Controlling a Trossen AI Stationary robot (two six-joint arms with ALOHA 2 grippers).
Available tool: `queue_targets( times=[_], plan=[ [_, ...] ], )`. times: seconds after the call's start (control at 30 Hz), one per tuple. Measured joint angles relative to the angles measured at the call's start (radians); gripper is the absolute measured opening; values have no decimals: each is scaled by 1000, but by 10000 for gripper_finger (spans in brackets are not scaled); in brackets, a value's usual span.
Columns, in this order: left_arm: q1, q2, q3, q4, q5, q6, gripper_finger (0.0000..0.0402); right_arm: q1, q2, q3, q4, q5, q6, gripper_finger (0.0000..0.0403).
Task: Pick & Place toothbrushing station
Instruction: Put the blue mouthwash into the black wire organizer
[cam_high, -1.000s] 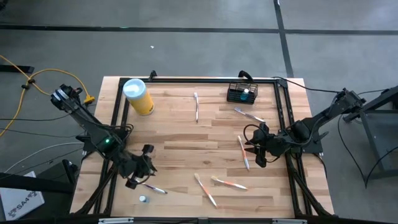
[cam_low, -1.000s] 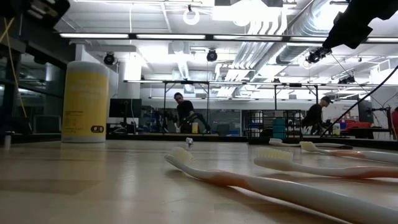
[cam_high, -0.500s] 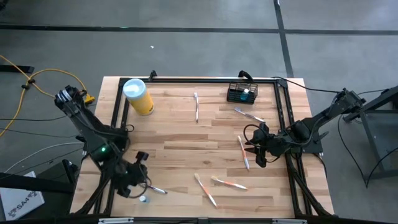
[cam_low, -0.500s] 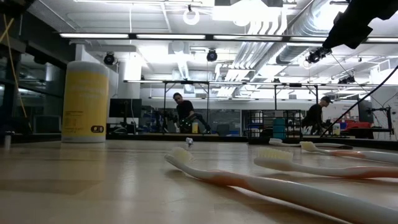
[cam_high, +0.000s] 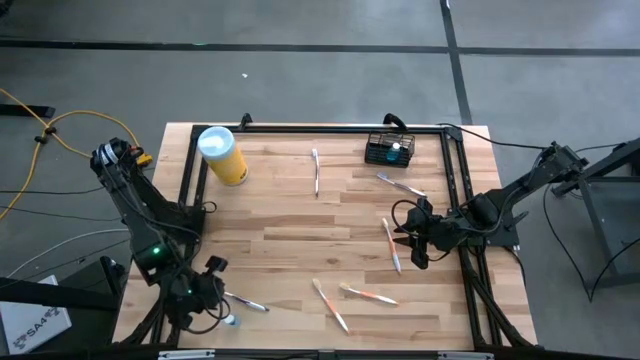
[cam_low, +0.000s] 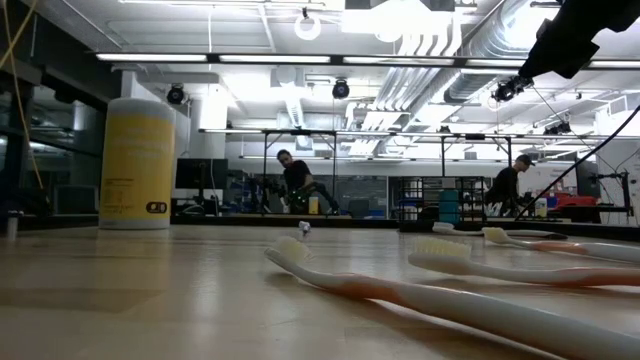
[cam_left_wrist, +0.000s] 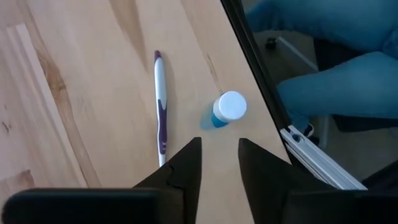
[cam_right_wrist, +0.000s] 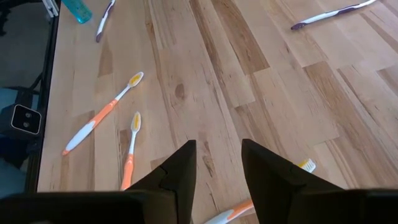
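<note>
The toothbrushing station (cam_high: 388, 150), a small black wire-mesh basket with a teal thing inside, stands on its base at the table's far edge, right of the middle. No gripper is near it. My left gripper (cam_high: 207, 293) (cam_left_wrist: 219, 167) hangs open above the table's near left corner. A small blue bottle with a white cap (cam_left_wrist: 228, 109) and a purple-and-white toothbrush (cam_left_wrist: 160, 102) lie just beyond its fingers. My right gripper (cam_high: 411, 243) (cam_right_wrist: 217, 163) hangs open over the table's right half, beside an orange-and-white toothbrush (cam_high: 391, 243).
A yellow canister with a white lid (cam_high: 222, 153) stands at the far left. Loose toothbrushes lie about: one near the far middle (cam_high: 316, 171), one by the basket (cam_high: 400, 185), two near the front (cam_high: 330, 305) (cam_high: 368, 294). A black frame (cam_high: 195, 180) runs around the table.
My left gripper has swung toward the table's near left corner and turned, ending over the small bottle and the purple toothbrush. The right arm and the things on the table have kept still.
</note>
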Motion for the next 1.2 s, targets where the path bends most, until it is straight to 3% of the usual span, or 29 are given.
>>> queue_targets(
  times=[0.27,0.73,1.2],
  plan=[
    [18,39,0,-10,19,34,155,0,0,0,0,0,0,120],
    [44,212,114,-85,39,113,157,0,0,0,0,0,0,120],
    [39,296,228,-166,44,108,157,0,0,0,6,0,0,120]
  ],
)
